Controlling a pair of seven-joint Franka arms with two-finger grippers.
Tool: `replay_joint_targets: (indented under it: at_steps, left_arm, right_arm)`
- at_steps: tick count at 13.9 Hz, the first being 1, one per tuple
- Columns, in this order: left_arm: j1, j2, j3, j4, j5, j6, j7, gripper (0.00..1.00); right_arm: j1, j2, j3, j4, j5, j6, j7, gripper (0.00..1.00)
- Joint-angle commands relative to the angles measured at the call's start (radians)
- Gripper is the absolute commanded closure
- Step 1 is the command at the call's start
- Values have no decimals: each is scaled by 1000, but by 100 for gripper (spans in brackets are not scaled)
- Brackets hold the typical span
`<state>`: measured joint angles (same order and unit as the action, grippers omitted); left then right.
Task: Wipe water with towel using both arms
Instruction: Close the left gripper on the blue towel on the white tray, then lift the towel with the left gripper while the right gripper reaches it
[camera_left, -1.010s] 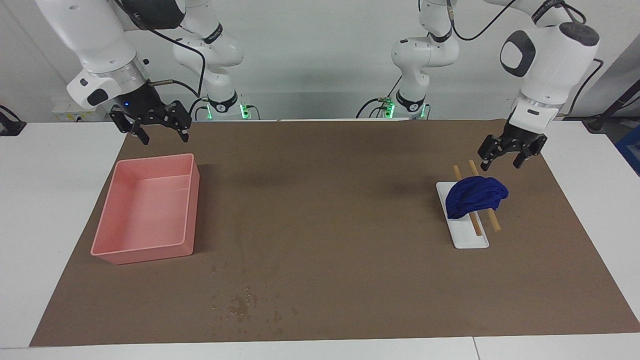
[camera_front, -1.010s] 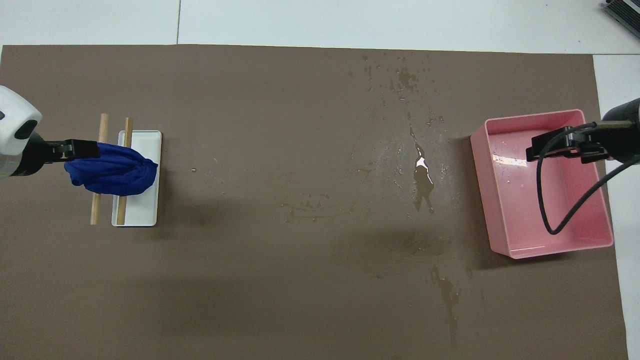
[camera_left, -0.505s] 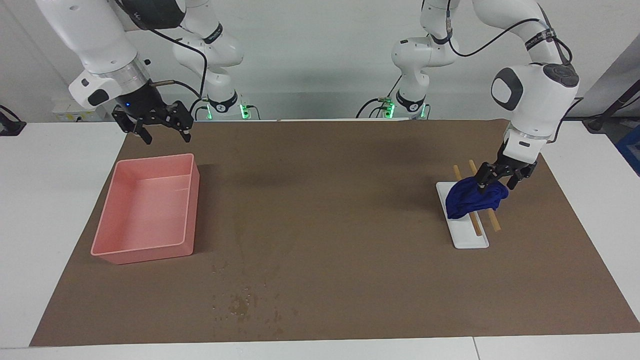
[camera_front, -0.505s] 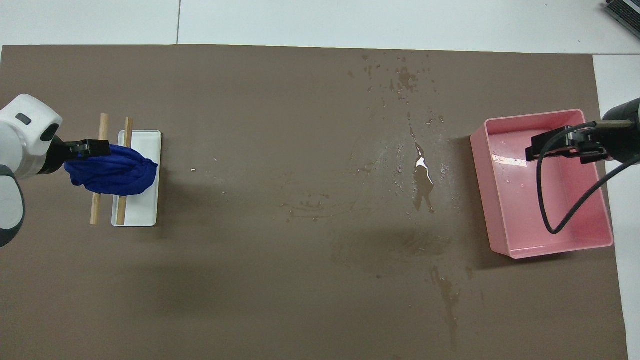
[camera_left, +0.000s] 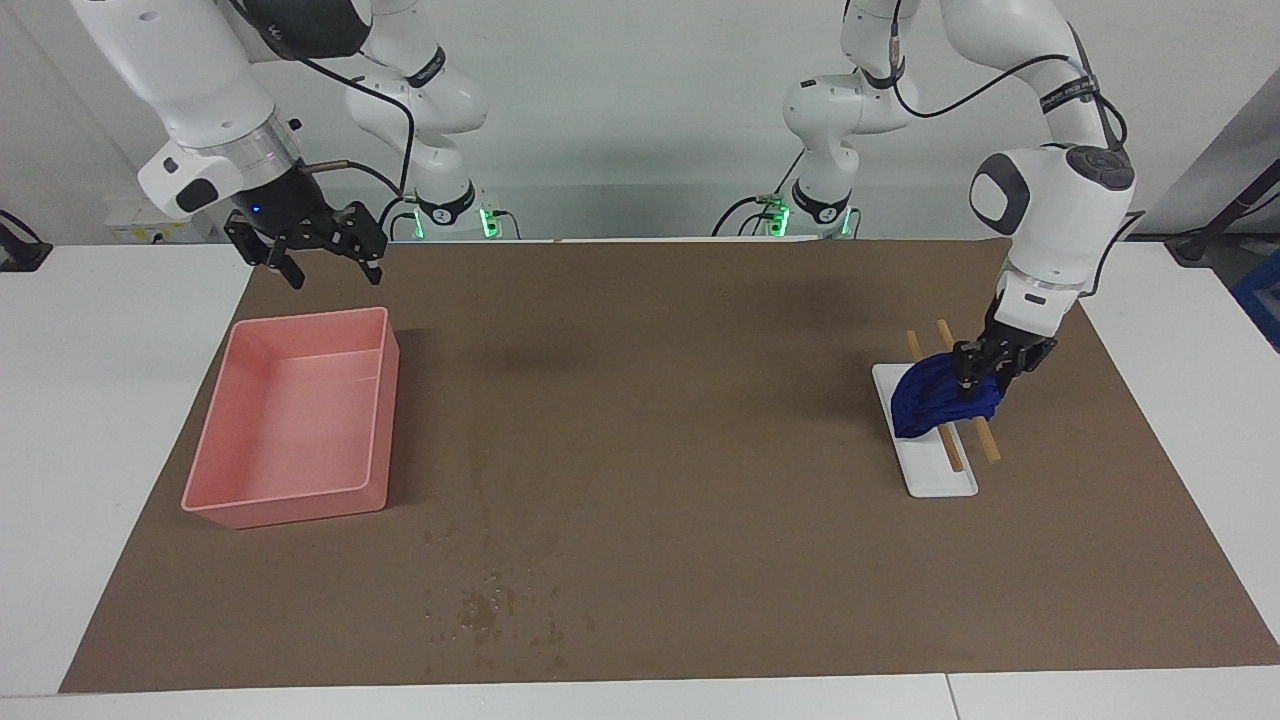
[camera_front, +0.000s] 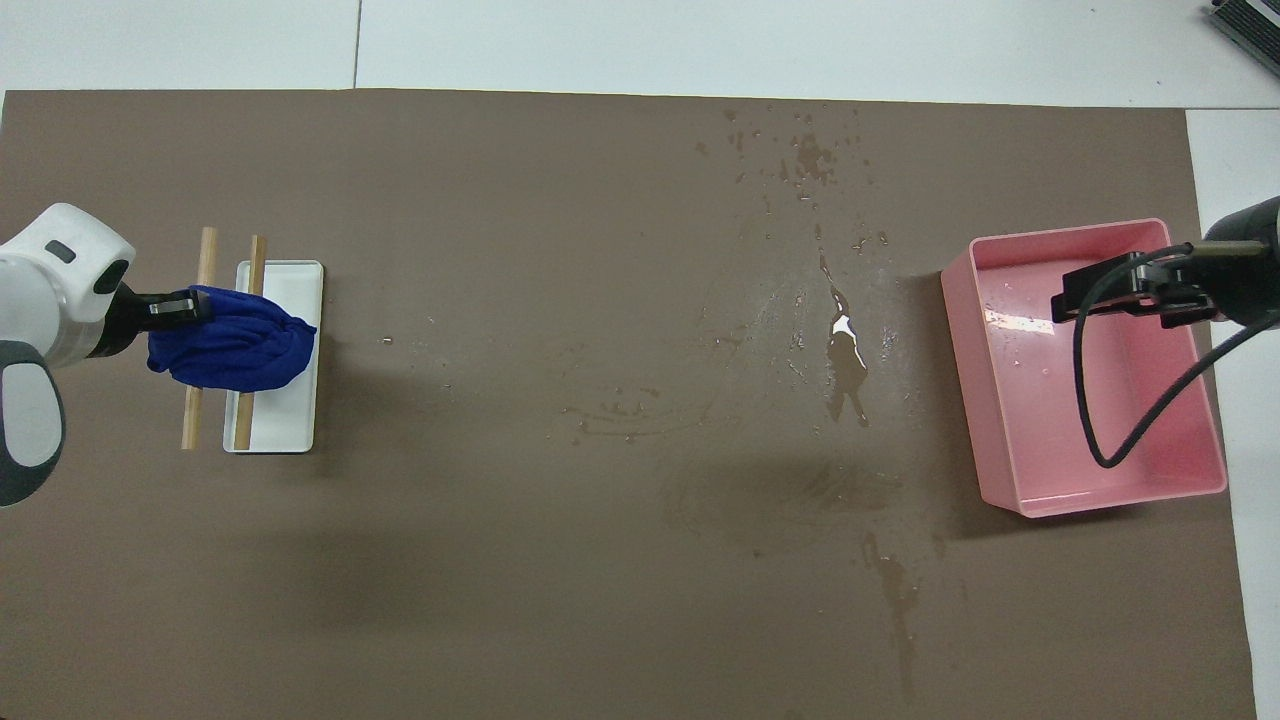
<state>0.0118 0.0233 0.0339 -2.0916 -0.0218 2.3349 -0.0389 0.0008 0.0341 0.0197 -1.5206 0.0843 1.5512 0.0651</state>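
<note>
Facing view: the left gripper (camera_left: 978, 372) is down on the blue towel (camera_left: 935, 399), at the towel's end toward the left arm's end of the table. Its fingers look drawn in on the cloth, though whether they have fully closed cannot be told. The towel lies bunched across two wooden sticks (camera_left: 962, 405) that rest on a small white tray (camera_left: 935, 478). The right gripper (camera_left: 315, 250) hangs, fingers spread, over the edge of the pink bin (camera_left: 290, 420) nearest the robots; that arm waits. Water droplets (camera_left: 490, 605) speckle the brown mat (camera_left: 650, 450), farther from the robots than the bin.

Overhead view: the left gripper (camera_front: 172, 307) meets the towel (camera_front: 235, 345) at its end. The towel's long axis runs along the table's length, crossing the sticks (camera_front: 195, 400) roughly at right angles, with its free end pointing toward the puddle (camera_front: 845, 355) and the bin (camera_front: 1085, 470). The right gripper (camera_front: 1125, 290) hovers over the bin.

The step in hand appears to be grasping the towel. Doing it well likely means pinching a thick fold, then lifting straight up so the sticks stay on the tray (camera_front: 295, 425).
</note>
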Motion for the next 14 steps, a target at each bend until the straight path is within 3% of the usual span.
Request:
replay_joint_targets:
  at_steps: [1,3,5,8,14]
  left_arm:
    - [8,-14,-5,-21,14,9,-12,100]
    - [11,-11,-5,2,13,-17,-16,100]
    - [16,24,-6,111,-19,-150,-44,100]
    - [17,56,-3,267,-212,-330,-201,100]
    - [-12,-60,-26,272,-512,-356,-819,100]
  right_arm:
    - [-16,-25,8,-33,17,23,10,0]
    - [-16,-25,9,-35,17,23,12,0]
    - [-15,-25,9,-35,26,23,24,0]
    - [-2,-28,19,-52,58,42,140,0]
    - [88,-68,20,-150,322,211,624,0]
